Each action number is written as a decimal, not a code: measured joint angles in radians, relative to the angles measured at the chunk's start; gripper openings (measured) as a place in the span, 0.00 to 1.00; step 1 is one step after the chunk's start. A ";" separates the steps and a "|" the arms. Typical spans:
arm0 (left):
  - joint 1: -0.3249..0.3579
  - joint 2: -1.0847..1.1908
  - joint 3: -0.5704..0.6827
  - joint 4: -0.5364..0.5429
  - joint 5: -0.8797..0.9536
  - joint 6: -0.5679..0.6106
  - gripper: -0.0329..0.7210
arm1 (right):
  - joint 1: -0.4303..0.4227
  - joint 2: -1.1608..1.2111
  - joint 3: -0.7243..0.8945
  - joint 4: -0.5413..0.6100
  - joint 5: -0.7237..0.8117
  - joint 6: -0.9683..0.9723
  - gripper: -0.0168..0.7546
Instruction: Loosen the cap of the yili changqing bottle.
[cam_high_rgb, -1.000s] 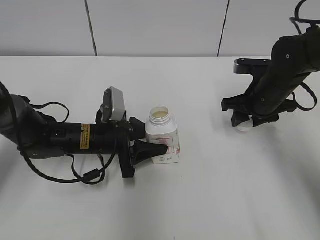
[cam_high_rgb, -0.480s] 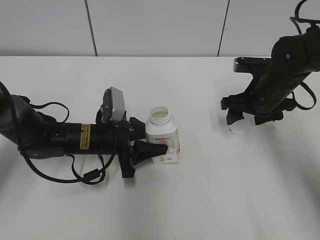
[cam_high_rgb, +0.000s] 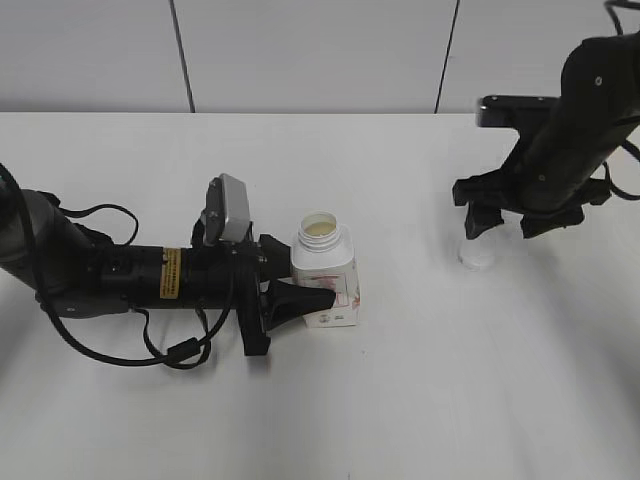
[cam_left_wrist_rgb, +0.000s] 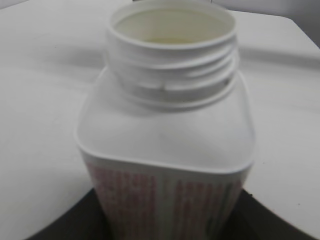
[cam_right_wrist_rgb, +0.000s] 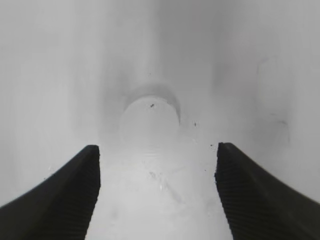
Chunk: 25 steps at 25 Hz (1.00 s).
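The yili changqing bottle (cam_high_rgb: 326, 273) stands upright on the white table, its threaded neck uncapped and open. It fills the left wrist view (cam_left_wrist_rgb: 165, 135), red print on its side. My left gripper (cam_high_rgb: 300, 288) is shut on the bottle's lower body from the left. The cap (cam_high_rgb: 478, 254) lies on the table at the right, a small white disc. It shows in the right wrist view (cam_right_wrist_rgb: 149, 117) on the table ahead of the jaws. My right gripper (cam_high_rgb: 510, 222) is open and empty, raised a little above the cap.
The white table (cam_high_rgb: 420, 380) stretches to a pale panelled wall (cam_high_rgb: 320, 50) at the back. The left arm's cables (cam_high_rgb: 170, 350) lie on the table beside the arm.
My right gripper has let go of the cap, which now rests on the table. The gripper has opened and risen slightly to the right. The left gripper and the bottle have not moved.
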 joint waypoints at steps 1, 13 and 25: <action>0.000 0.000 0.000 0.000 0.000 0.000 0.48 | 0.000 -0.015 -0.005 -0.001 0.011 -0.002 0.75; 0.000 0.000 0.000 -0.001 0.000 0.000 0.48 | 0.000 -0.264 -0.025 -0.012 0.161 -0.048 0.75; 0.000 0.000 0.000 -0.003 -0.004 0.000 0.48 | 0.000 -0.370 -0.030 -0.018 0.281 -0.051 0.75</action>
